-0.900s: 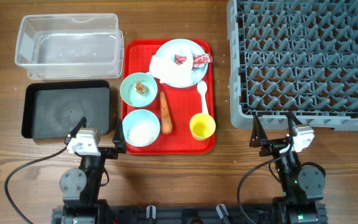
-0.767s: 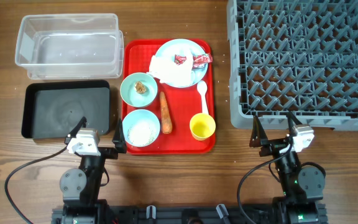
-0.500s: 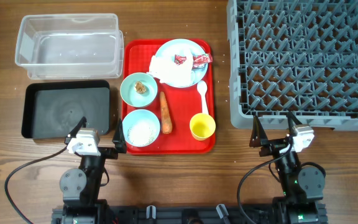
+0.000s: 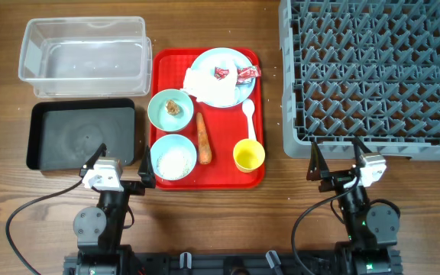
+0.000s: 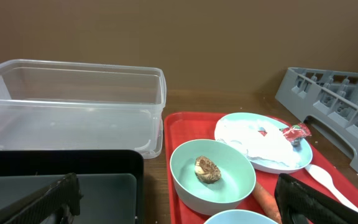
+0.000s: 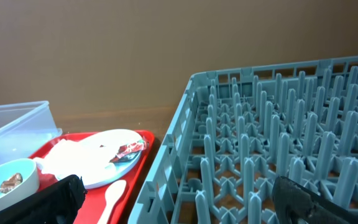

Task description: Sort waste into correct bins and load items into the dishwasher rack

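A red serving tray holds a pale blue plate with a crumpled napkin and two red wrappers. It also holds a bowl with a brown scrap, a bowl of rice, a carrot, a white spoon and a yellow cup. The clear tub and black tray lie to the left. The grey rack is at the right. My left gripper is open near the black tray's front. My right gripper is open at the rack's front edge.
The left wrist view shows the scrap bowl and the plate ahead, with the clear tub at the left. The right wrist view shows the rack's pegs close ahead and the spoon at the lower left. Bare wooden table lies between the arms.
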You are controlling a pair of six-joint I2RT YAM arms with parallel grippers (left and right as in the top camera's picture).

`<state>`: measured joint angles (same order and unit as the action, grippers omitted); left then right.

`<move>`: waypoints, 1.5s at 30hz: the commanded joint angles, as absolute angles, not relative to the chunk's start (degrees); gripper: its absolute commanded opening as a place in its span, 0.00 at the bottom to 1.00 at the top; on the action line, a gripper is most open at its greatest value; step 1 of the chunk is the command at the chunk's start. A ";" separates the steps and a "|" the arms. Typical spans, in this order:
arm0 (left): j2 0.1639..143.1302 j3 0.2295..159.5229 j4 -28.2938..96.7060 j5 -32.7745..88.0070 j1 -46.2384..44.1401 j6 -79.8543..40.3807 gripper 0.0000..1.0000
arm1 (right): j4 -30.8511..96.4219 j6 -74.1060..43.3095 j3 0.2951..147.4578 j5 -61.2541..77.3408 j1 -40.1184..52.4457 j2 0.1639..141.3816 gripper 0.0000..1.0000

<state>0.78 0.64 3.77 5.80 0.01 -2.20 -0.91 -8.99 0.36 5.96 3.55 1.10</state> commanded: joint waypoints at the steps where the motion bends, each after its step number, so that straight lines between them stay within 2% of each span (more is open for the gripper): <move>1: 0.16 0.32 3.95 4.97 0.14 -2.09 1.00 | -0.27 -9.39 0.30 6.48 3.75 0.64 1.00; 6: 0.16 0.32 2.70 4.91 0.12 -2.13 1.00 | -1.96 -9.32 0.30 6.50 3.75 0.80 1.00; 11: 0.16 1.43 -4.56 10.07 0.12 -2.13 1.00 | -12.45 -12.03 1.76 7.81 3.75 0.80 1.00; 18: 8.43 16.93 0.34 11.22 0.12 -2.09 1.00 | -12.88 -7.49 14.94 7.79 3.75 2.68 1.00; 24: 30.09 37.54 10.50 14.35 0.12 1.32 1.00 | -6.87 -7.55 31.31 9.39 3.75 18.15 1.00; 31: 56.90 63.44 26.74 18.35 0.10 4.38 1.00 | 15.57 -7.49 54.94 13.06 3.75 42.81 1.00; 34: 73.67 80.84 40.07 18.65 -1.10 4.23 1.00 | 26.20 -7.46 63.86 15.99 3.75 52.64 1.00; 36: 81.89 91.00 47.90 18.63 -2.46 4.25 1.00 | 30.09 -7.46 66.52 16.29 3.75 56.10 1.00; 39: 101.71 116.97 62.39 17.17 -7.11 4.27 1.00 | 31.24 -7.53 67.35 14.15 3.73 60.55 1.00; 41: 112.86 129.21 66.89 15.81 -10.44 4.29 1.00 | 31.75 -8.14 67.35 14.57 3.73 62.30 1.00; 45: 123.33 132.22 64.79 16.01 -15.42 4.27 1.00 | 36.80 -8.12 67.33 15.14 3.75 62.89 1.00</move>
<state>116.79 130.54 65.49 16.36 -11.99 3.40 34.37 -7.73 65.89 14.57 3.55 62.72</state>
